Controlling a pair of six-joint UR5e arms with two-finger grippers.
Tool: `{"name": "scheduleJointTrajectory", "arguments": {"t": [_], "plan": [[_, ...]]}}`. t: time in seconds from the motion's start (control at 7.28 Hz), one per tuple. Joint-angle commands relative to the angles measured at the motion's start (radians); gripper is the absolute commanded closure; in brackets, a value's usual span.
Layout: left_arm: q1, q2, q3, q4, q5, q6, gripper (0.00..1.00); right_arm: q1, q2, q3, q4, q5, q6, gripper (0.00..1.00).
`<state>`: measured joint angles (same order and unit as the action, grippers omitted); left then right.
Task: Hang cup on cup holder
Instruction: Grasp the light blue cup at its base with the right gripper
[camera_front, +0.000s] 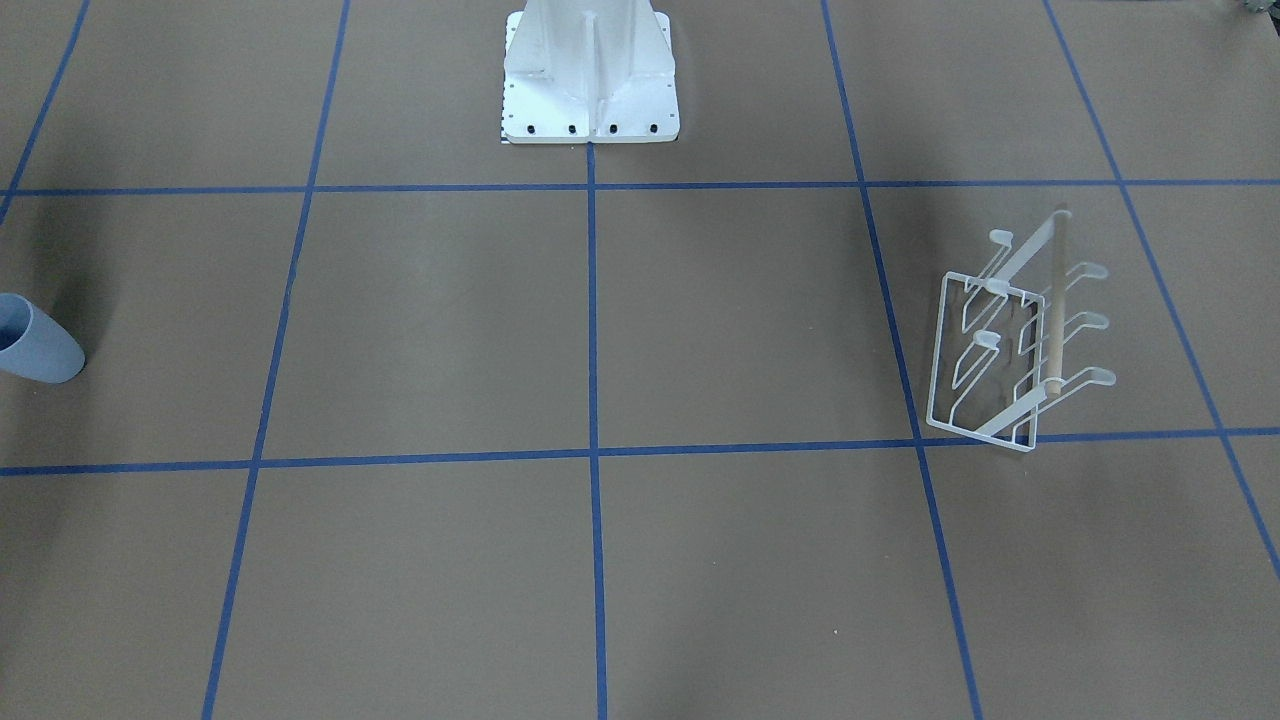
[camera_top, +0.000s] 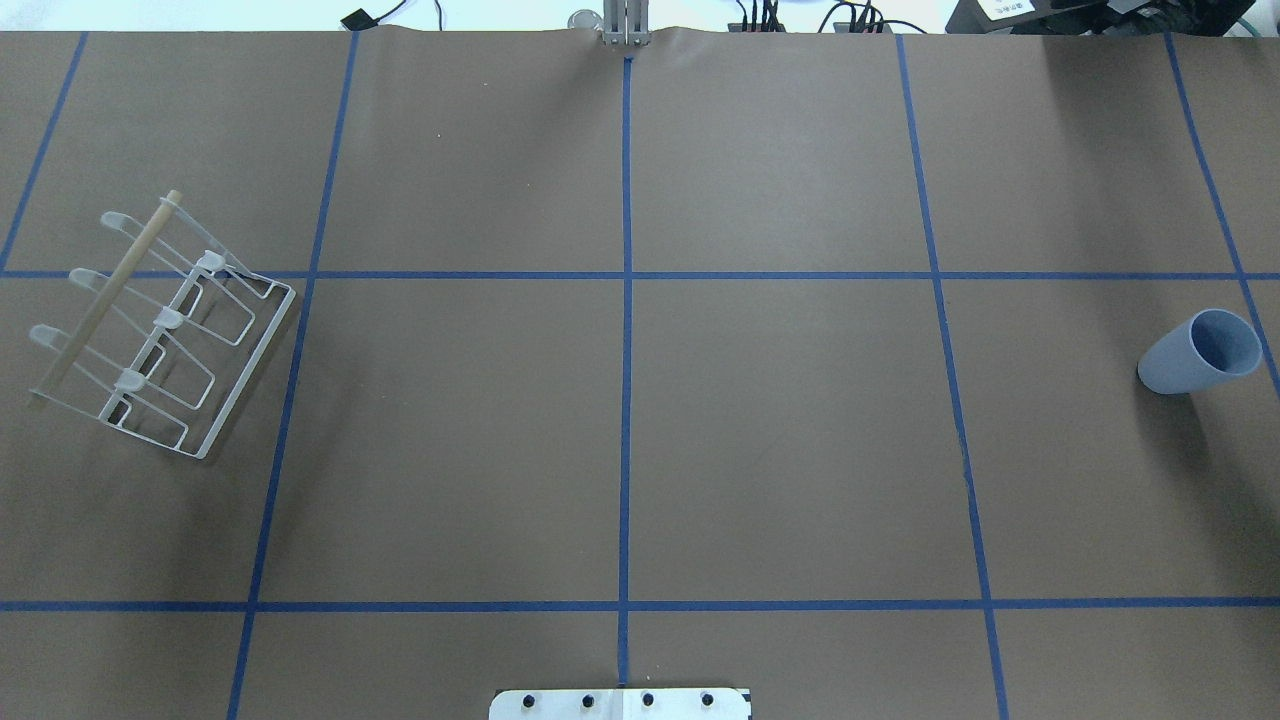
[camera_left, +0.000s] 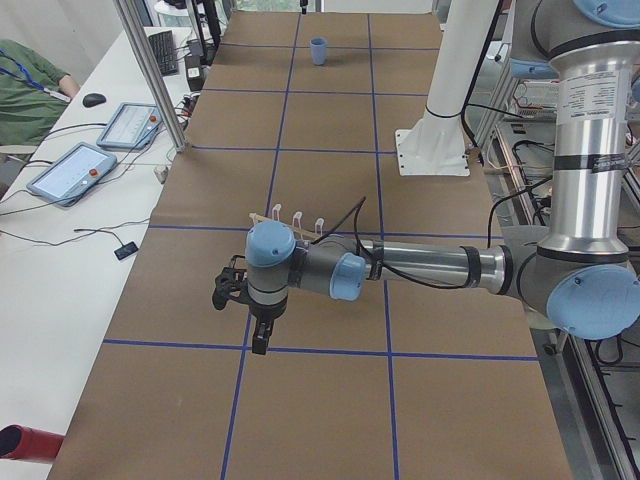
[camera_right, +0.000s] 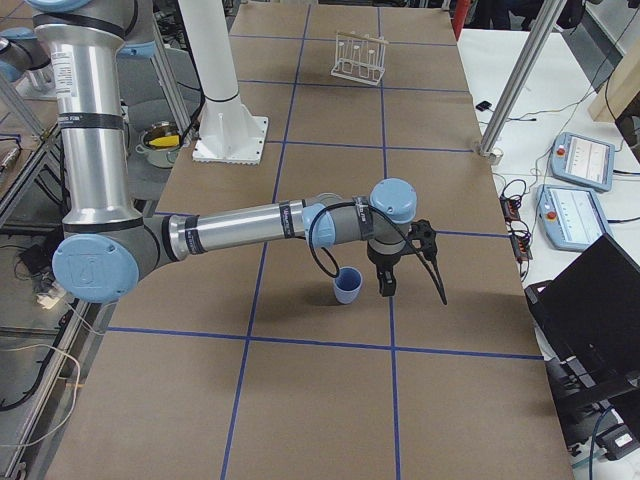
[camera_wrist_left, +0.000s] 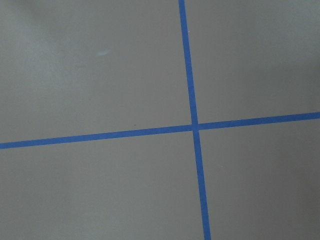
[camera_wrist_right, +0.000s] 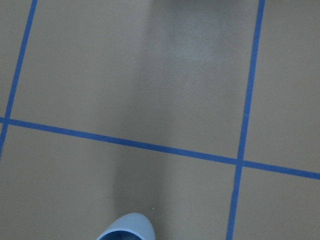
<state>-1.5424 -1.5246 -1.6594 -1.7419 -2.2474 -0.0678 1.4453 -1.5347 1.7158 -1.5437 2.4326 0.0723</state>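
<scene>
The pale-blue cup stands upright, mouth up, on the brown table at the robot's right end; it also shows in the front view, the right side view and, by its rim, the right wrist view. The white wire cup holder with its wooden rod stands at the left end. My right gripper points down from well above the cup's height, off to its side, apart from it. My left gripper hangs over the table in front of the holder. Both are open.
The white robot base plate with its pedestal sits at the table's middle near edge. Blue tape lines grid the brown table. Tablets and a laptop lie on the side benches beyond the posts.
</scene>
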Motion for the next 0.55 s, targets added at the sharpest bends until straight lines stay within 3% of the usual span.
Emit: {"name": "scheduleJointTrajectory", "arguments": {"t": [0.0, 0.41], "plan": [[-0.001, 0.004, -0.002, -0.002, -0.004, -0.006, 0.01, -0.077, -0.045, 0.001, 0.002, 0.013, 0.001, 0.00], [-0.002, 0.004, -0.002, -0.002, -0.008, -0.007, 0.01, -0.115, -0.068, -0.011, 0.002, 0.006, 0.006, 0.00]]}}
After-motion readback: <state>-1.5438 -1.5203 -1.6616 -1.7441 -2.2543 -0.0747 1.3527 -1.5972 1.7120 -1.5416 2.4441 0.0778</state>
